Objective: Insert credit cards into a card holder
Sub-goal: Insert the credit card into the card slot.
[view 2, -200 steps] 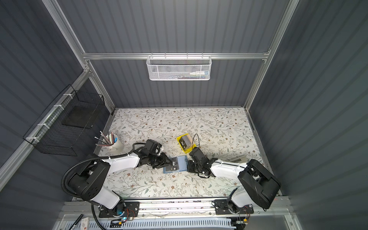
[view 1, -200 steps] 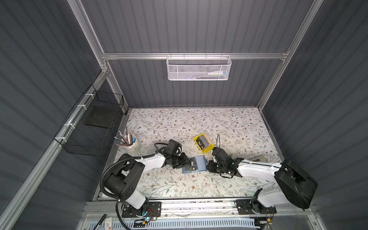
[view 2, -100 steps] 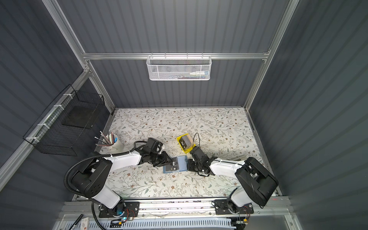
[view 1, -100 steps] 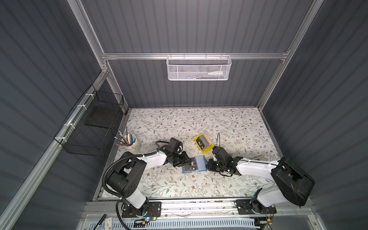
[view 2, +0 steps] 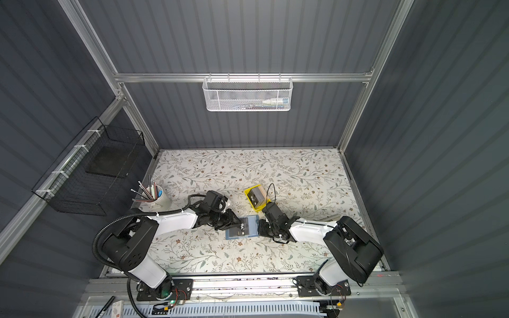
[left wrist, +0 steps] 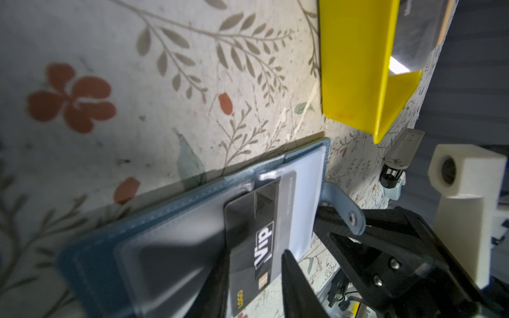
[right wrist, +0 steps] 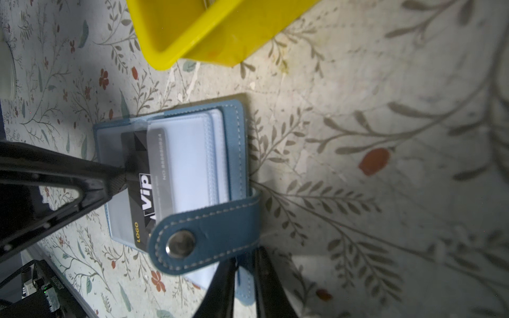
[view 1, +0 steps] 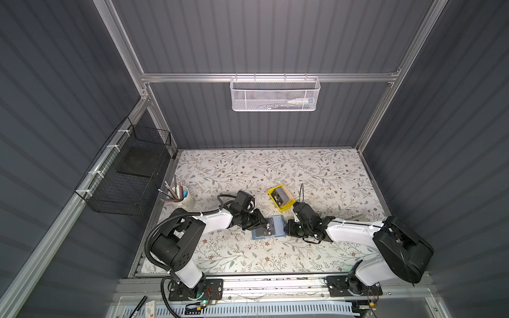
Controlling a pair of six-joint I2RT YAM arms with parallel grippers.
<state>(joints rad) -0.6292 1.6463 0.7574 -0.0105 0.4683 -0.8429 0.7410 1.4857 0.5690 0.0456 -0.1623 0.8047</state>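
Lying open on the floral table [view 1: 248, 256] near the front centre, the card holder [view 1: 277, 223] sits between both arms. At its left side, the left gripper [view 1: 259, 222] has its fingers set narrowly, pushing 1 black credit card [left wrist: 256, 239]. The card's right part lies under a clear sleeve and the rest is bare. At the holder's right side, the right gripper [right wrist: 245, 264] pinches the cover edge, jaws almost closed, beside the curled snap strap [right wrist: 203, 234]. Just beyond stands the yellow tray [view 1: 283, 209] holding more black cards [view 1: 279, 196]. Farther left is a cup [view 1: 187, 202] of pens. On the back wall hangs 1 white mesh basket [view 1: 274, 95].
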